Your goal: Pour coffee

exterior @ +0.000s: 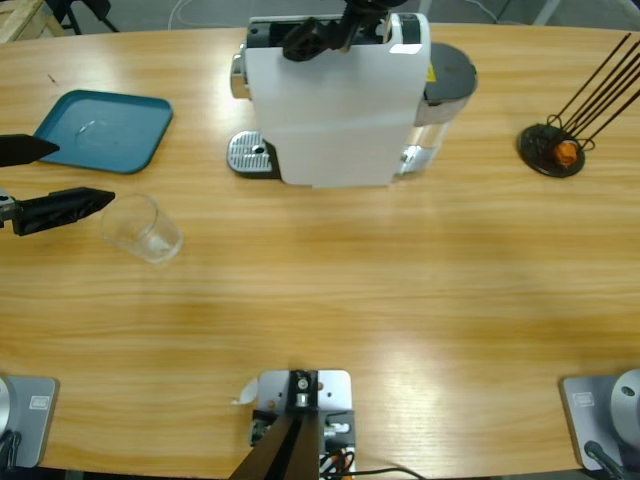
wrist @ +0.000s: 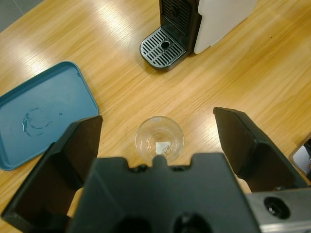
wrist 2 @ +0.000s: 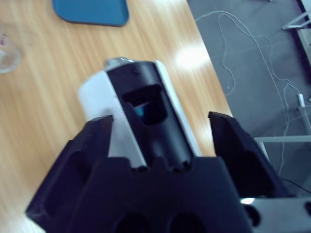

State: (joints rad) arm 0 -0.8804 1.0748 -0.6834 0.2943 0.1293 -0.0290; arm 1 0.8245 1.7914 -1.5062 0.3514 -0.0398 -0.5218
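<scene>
Coffee is not visible; the empty glass (wrist: 159,141) sits between the spread-open left hand (wrist: 158,131), ready for grasping. Right hand (wrist 2: 160,141), also open, hovers above the coffee machine (exterior: 335,100).

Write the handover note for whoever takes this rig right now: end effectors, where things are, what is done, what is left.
Left end effector: open, holding nothing, jaws either side of the clear glass cup, which stands upright on the wooden table, apparently empty.
Right end effector: open, holding nothing, above the top of the white coffee machine.
The machine's round metal drip tray is bare. Teal plastic tray lies left of the machine, nothing on it.
Done: neither cup placement nor pouring.
Left: grasp the cup, set it on the drip tray, get coffee into it.
</scene>
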